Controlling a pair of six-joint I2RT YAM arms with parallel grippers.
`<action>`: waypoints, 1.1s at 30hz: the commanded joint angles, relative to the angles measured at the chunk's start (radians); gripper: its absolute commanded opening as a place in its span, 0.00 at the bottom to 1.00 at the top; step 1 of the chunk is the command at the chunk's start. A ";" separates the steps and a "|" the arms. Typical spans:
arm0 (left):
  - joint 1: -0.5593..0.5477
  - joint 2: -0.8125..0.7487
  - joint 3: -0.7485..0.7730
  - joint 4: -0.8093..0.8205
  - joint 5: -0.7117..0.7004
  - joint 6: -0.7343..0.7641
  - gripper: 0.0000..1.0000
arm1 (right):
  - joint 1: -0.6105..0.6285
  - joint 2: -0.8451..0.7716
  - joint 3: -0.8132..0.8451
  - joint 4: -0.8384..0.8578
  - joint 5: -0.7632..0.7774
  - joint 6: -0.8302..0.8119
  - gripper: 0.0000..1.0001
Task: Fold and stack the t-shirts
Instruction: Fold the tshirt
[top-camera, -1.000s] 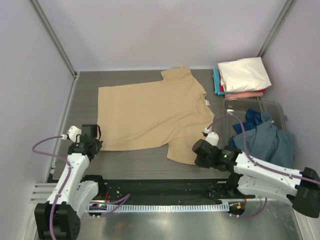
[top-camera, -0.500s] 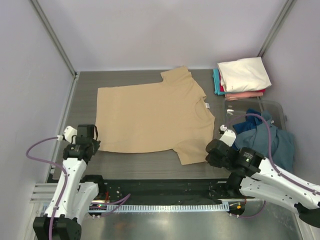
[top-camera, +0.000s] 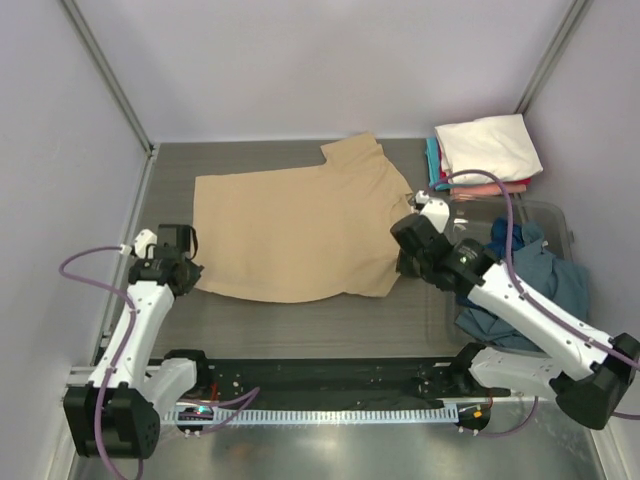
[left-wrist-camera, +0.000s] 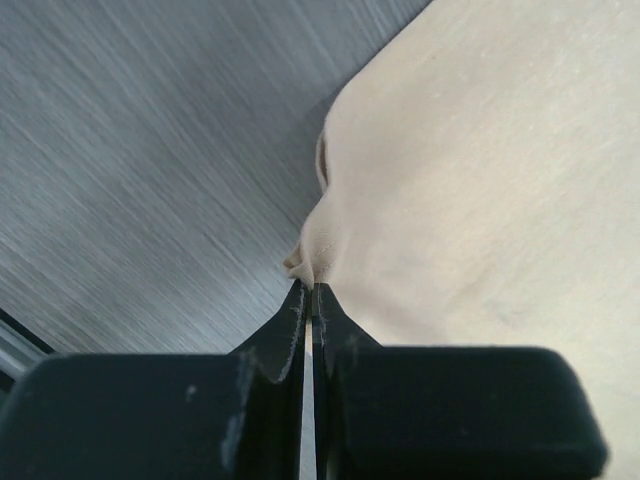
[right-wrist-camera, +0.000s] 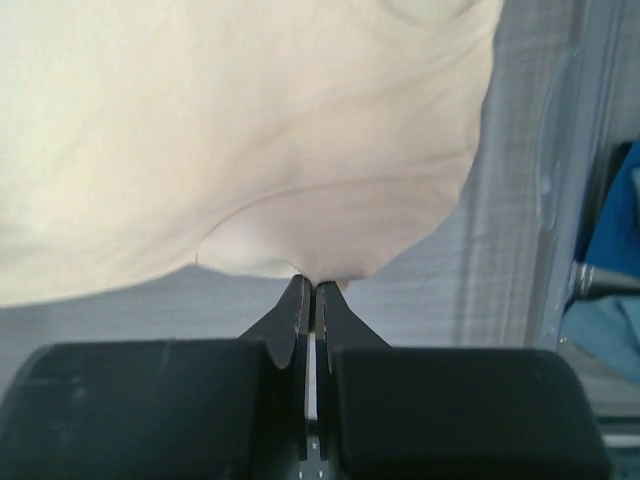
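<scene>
1. At centre of table (top-camera: 280, 325), spread flat, collar toward 3 o'clock: tan t-shirt (top-camera: 300, 235).
2. Pinched shut on its near edge: left gripper (left-wrist-camera: 311, 288) at 8 o'clock, right gripper (right-wrist-camera: 308, 282) at 4 o'clock.
3. Lift both corners evenly toward 12 o'clock; avoid slack between grips.

The t-shirt (top-camera: 300, 235) is seen to be plain tan, and the table (top-camera: 280, 325) dark grey, marked with fine brushed streaks. A cream-white shirt (top-camera: 488, 148), a pink shirt (top-camera: 490, 189) and a teal shirt (top-camera: 432, 158) are left unpatterned. A slate-blue shirt (top-camera: 535, 285) is shown in a clear bin (top-camera: 545, 206). The left pincer (left-wrist-camera: 311, 292) and right pincer (right-wrist-camera: 308, 284) are coloured black.
</scene>
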 joint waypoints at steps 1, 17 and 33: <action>0.013 0.061 0.075 0.059 -0.009 0.064 0.00 | -0.113 0.074 0.095 0.128 -0.073 -0.177 0.01; 0.123 0.413 0.221 0.163 0.021 0.097 0.00 | -0.346 0.546 0.479 0.202 -0.195 -0.456 0.01; 0.139 0.674 0.374 0.200 0.058 0.133 0.00 | -0.423 0.852 0.807 0.202 -0.242 -0.585 0.01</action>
